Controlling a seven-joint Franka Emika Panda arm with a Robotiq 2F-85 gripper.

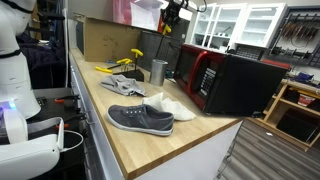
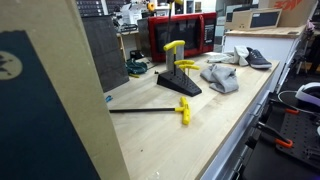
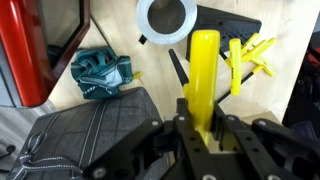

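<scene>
Wrist view: black robot gripper clamped around a yellow plastic rod. A round metal cup sits at twelve o'clock, crumpled teal cloth at ten, grey fabric bin at eight.

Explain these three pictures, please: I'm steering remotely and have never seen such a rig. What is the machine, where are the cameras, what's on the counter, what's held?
The machine is one robot arm ending in a gripping tool. Two pictures come from cameras standing outside the robot, looking along a wooden counter; the third looks down from the wrist. On the counter are a grey sneaker, a metal cup, a red microwave and a black stand. The tool is shut on a yellow handle.
</scene>
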